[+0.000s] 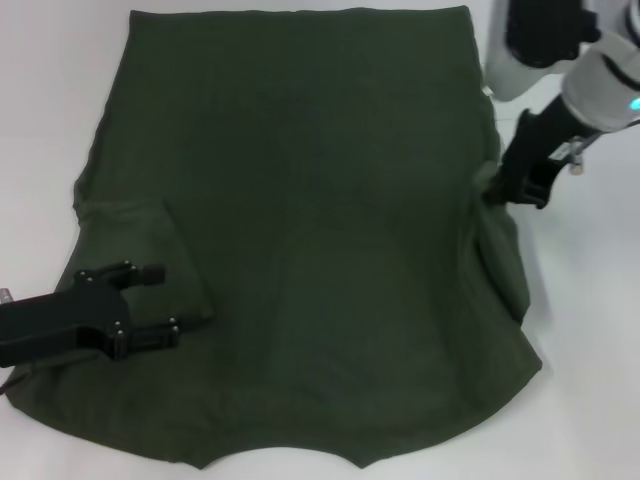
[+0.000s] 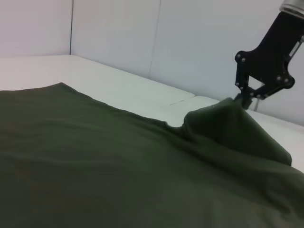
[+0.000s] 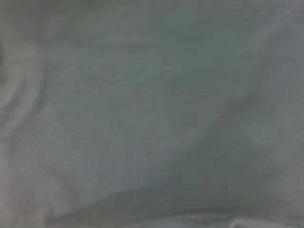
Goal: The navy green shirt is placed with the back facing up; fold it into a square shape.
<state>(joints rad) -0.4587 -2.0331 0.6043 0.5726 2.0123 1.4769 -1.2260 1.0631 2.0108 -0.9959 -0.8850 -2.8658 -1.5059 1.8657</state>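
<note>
Our right pincer [image 1: 497, 190] is clamped on the navy green shirt [image 1: 300, 230] at its right edge, lifting a peak of cloth. From there the shirt spreads leftward across the worktop [image 1: 585, 330], long axis near-to-far. Our left pincer [image 1: 150, 300] rests open over the already folded left sleeve.

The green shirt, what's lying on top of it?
On the green shirt, the left gripper sits open over the folded-in left sleeve. The right gripper pinches the opposite edge, lifting it. Whatever lies underneath the cloth is hidden.
</note>
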